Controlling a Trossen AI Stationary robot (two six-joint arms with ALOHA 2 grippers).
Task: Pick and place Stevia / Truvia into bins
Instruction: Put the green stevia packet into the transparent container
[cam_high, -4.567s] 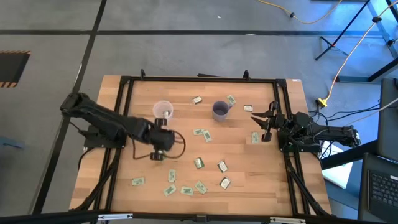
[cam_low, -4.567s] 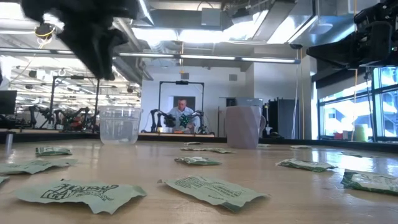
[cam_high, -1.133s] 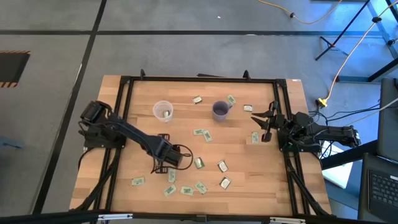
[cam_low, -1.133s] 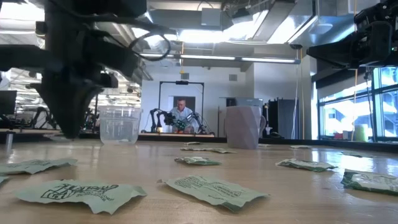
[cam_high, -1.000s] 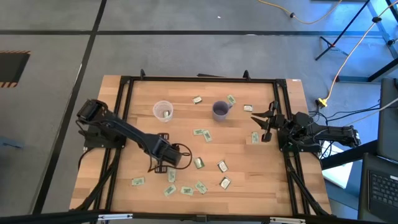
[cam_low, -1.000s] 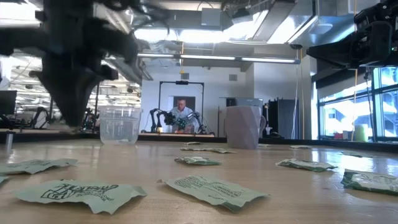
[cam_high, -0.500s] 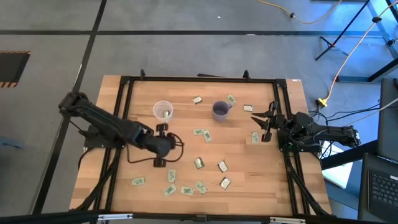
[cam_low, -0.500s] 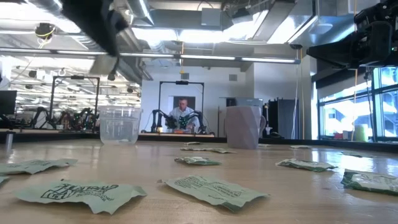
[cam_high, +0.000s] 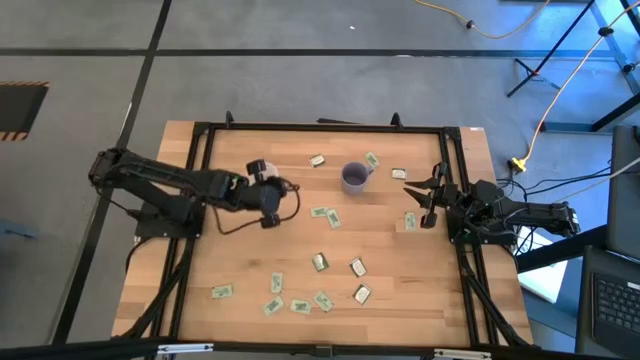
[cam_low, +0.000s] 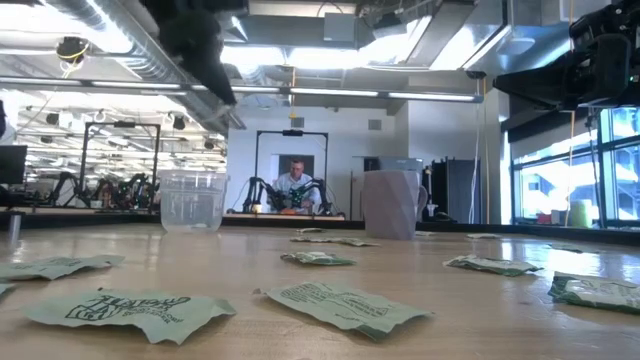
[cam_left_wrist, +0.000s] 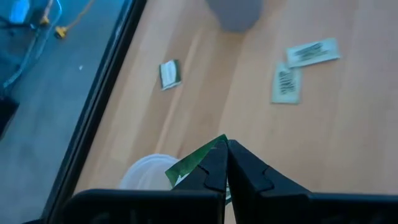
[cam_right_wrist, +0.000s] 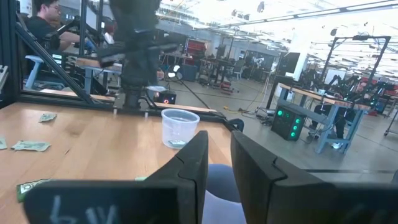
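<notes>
My left gripper (cam_left_wrist: 226, 149) is shut on a green and white Stevia packet (cam_left_wrist: 194, 165). It hangs high above the clear plastic cup (cam_left_wrist: 144, 174), which stands at the far left of the table (cam_low: 192, 200). The purple-grey mug (cam_high: 353, 177) stands to the cup's right. Several more packets lie flat on the wood, such as one (cam_high: 322, 213) in the middle and one (cam_high: 220, 291) near the front. My right gripper (cam_high: 420, 198) waits at the table's right edge, open, with nothing between its fingers (cam_right_wrist: 193, 155). My left gripper pinches the packet by one end (cam_left_wrist: 211, 154) between its two fingers. The fingers slant down from the table's left. The rest of the packet sticks out to one side of the fingers, lifted clear, over the clear cup's rim.
A black frame (cam_high: 320, 127) runs around the tabletop. Packets lie beside the mug (cam_high: 317, 159) and in a cluster at the near edge (cam_high: 298, 304). Bare wood lies at the near left. A person sits far behind the table (cam_low: 292, 180).
My left gripper, now shut, has risen from the table near the front cluster of packets. It has swung toward the far edge until it is over the clear cup, and has tipped less steeply downward. The pinched packet has gone with it, clear of the table.
</notes>
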